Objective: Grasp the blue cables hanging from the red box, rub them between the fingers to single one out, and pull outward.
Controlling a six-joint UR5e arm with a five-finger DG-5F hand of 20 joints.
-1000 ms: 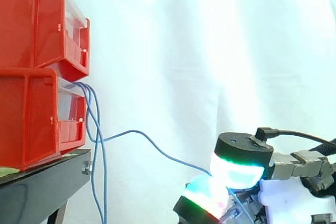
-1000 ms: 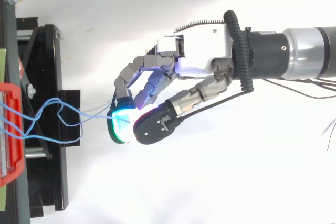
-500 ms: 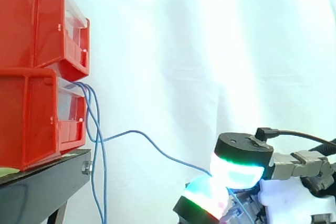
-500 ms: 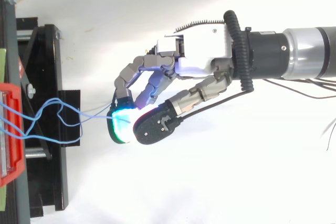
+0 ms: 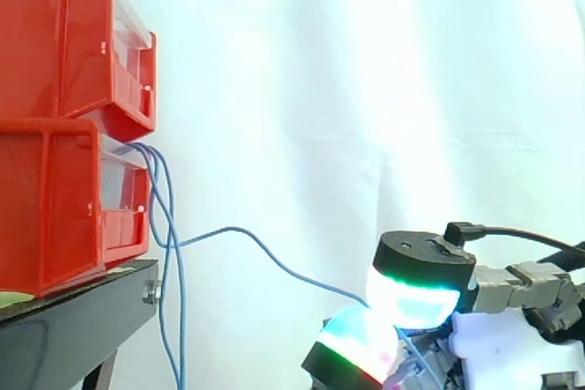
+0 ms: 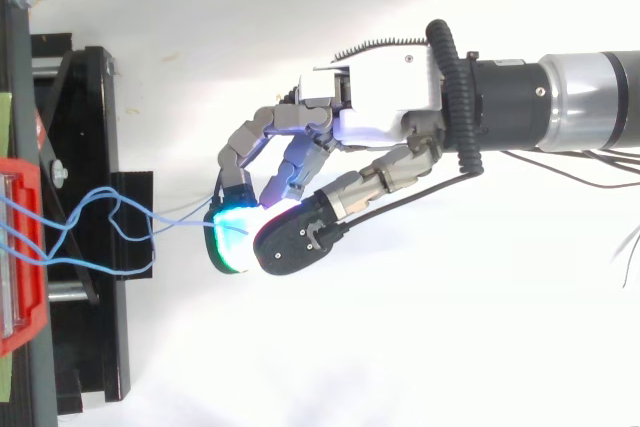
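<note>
Thin blue cables [image 5: 169, 253] hang from the lower of two stacked red boxes [image 5: 64, 198] at the left. One blue cable [image 5: 274, 262] stretches rightward and down from the box to my hand [image 6: 375, 117]. The hand's fingers and thumb are curled, and two glowing fingertips [image 5: 411, 299] pinch that cable between them. In the top view the pinched cable [image 6: 180, 212] runs from the red box [image 6: 20, 247] to the cyan-green pad [image 6: 232, 237]. The other cables loop loosely over the stand.
The red boxes rest on a black stand [image 5: 73, 326] whose frame [image 6: 90, 227] reaches toward the hand. A white curtain [image 5: 366, 89] hangs behind. The arm [image 6: 580, 97] enters from the right over a white surface.
</note>
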